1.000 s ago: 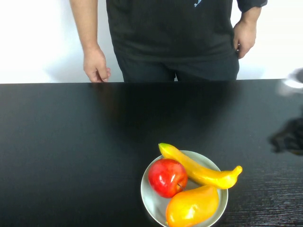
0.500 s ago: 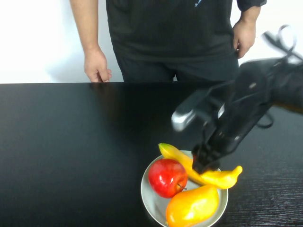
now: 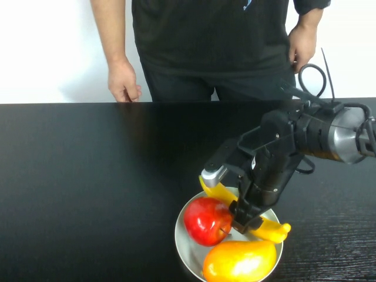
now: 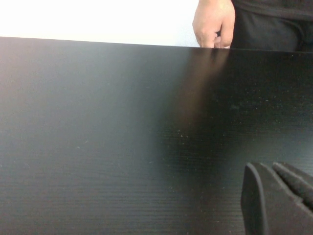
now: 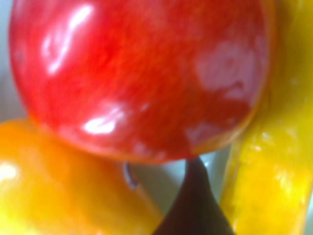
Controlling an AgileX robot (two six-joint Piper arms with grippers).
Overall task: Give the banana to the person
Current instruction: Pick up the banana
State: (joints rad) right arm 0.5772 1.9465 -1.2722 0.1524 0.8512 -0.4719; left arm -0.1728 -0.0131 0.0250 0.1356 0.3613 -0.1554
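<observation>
Trouble is likeliest at the crowded plate [image 3: 187, 247], where the banana [image 3: 267, 229] lies along the 1 o'clock rim, touching the red apple [image 3: 207, 220] and the mango-shaped fruit [image 3: 239, 261] at 6 o'clock. The right gripper [image 3: 245, 218] is down over the banana's middle, one finger wedged between banana and apple, but I cannot tell if it has gripped; a shallow hold could let the glossy fruit slip or push the apple off. The left gripper [image 4: 279, 198] is held well above bare table, fingers unclear, and the person [image 3: 214, 41] waits at 12 o'clock.

The right gripper [image 3: 245, 218] is set over the banana [image 3: 271, 230] in the plate [image 3: 187, 245], opposite the person [image 3: 214, 44]; the left gripper [image 4: 276, 198] is held above the table [image 3: 88, 176].
</observation>
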